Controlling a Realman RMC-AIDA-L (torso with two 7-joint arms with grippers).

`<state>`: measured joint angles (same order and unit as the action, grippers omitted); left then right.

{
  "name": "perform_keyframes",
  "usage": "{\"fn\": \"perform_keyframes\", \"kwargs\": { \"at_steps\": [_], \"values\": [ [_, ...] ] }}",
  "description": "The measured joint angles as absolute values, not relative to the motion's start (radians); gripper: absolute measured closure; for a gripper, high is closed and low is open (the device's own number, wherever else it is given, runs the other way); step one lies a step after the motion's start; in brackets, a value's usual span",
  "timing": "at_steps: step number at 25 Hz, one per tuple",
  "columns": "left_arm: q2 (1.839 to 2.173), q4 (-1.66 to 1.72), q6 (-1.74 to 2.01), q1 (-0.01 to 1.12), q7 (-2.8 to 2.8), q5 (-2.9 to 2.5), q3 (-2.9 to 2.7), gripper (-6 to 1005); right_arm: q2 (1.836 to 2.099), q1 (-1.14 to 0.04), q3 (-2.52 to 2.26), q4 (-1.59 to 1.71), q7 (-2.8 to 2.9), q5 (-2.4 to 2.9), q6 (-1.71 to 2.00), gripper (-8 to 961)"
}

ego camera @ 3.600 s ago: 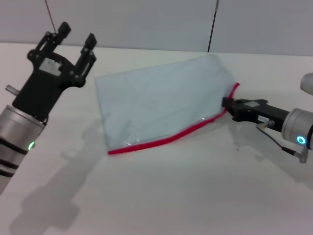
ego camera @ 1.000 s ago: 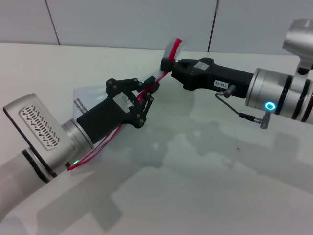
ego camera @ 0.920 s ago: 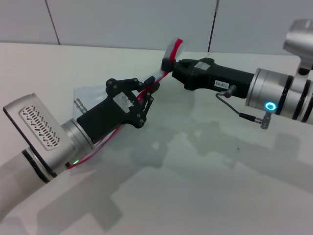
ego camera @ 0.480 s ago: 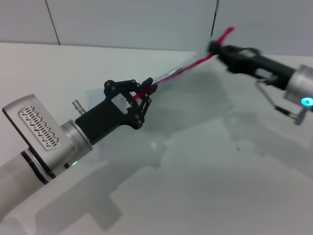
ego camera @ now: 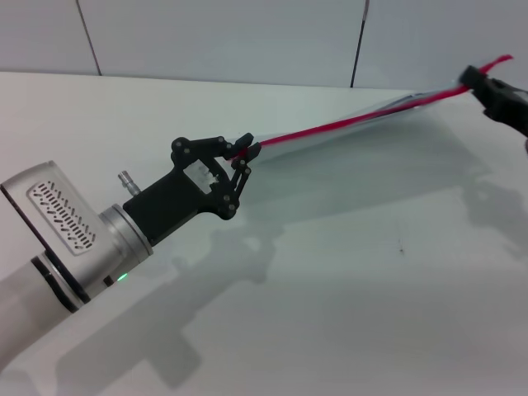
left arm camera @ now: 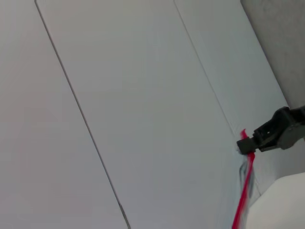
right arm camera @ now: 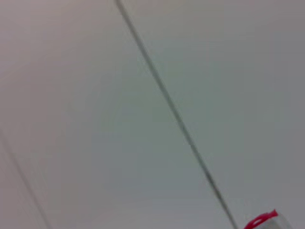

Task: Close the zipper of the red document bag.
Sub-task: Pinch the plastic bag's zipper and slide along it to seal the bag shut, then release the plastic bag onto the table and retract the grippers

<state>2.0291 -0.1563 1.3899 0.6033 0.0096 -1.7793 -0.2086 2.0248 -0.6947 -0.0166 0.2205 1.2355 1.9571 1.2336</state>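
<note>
The red document bag [ego camera: 412, 101] hangs edge-on above the white table, stretched tight between my two grippers. Its zipper [ego camera: 355, 120] shows as a thin red line rising from centre-left to the upper right. My left gripper [ego camera: 245, 150] is shut on the lower end of that red strip. My right gripper [ego camera: 470, 79], at the far right edge of the head view, is shut on the bag's other end. The left wrist view looks along the zipper [left arm camera: 244, 195] to the right gripper [left arm camera: 242, 144]. The right wrist view shows only a red tip of the zipper [right arm camera: 260, 221]. No slider can be made out.
The white table [ego camera: 346, 272] spreads under both arms, with shadows of the arms and bag on it. A pale panelled wall [ego camera: 247, 33] stands behind the table's far edge.
My right gripper has swung far to the right, drawing the bag out straight and taut. The left gripper has come down and closed on the bag.
</note>
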Motion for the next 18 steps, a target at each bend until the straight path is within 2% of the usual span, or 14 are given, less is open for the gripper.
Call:
{"fn": "perform_keyframes", "kwargs": {
  "at_steps": [12,17,18],
  "values": [
    [2.03,-0.155,1.39,0.596,0.007,-1.76,-0.194,908,2.03,-0.667,-0.009,0.217,1.16,1.946,1.221,936],
    [2.03,-0.159,1.397,0.587,-0.001,-1.72,-0.192,906,2.033,-0.637,0.041,0.154,0.954,1.917,1.324,762],
    [2.03,-0.161,1.4,0.586,-0.005,-1.708,-0.192,834,2.034,-0.629,0.049,0.14,0.908,1.909,1.348,727]
  ]
}}
